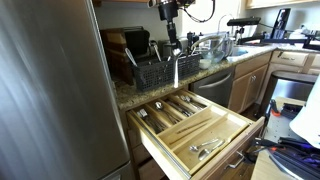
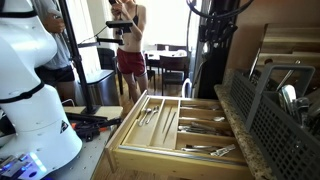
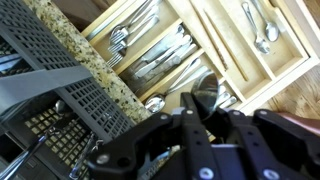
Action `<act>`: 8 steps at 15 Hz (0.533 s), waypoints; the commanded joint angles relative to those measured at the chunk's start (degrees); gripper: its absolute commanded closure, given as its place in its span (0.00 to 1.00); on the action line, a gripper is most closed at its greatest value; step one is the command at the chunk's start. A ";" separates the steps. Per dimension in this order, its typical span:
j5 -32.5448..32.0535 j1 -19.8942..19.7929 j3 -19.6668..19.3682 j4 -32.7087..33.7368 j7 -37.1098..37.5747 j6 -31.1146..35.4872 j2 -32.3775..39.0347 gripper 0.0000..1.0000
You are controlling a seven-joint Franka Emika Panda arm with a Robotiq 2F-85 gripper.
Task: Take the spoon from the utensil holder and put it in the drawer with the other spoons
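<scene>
Claw (image 3: pixel 207 118) is pinching what looks like spoon (image 3: pixel 205 97), lower middle of wrist view; you're risking the thin handle pivoting loose and dropping short of drawer (image 3: pixel 292 72), upper right.

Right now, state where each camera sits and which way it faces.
Exterior view: in front of the counter, facing the drawer and basket; end effector overhead.
Exterior view: at counter level beside the basket, facing across the drawer; white robot base.
Wrist view: looking down past the end effector, spoon at its tips.
All share the drawer.
</scene>
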 commanded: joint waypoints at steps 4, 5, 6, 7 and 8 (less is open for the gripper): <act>1.31 -0.01 0.35 -0.17 -6.77 -0.65 0.70 0.95; 1.34 -0.02 0.44 -0.14 -7.64 -0.41 1.05 0.95; 1.54 -0.08 0.51 -0.18 -8.75 -0.11 1.29 0.95; 1.65 -0.12 0.56 -0.16 -9.56 0.25 1.57 0.95; 1.82 -0.15 0.59 -0.10 -10.33 0.32 1.75 0.95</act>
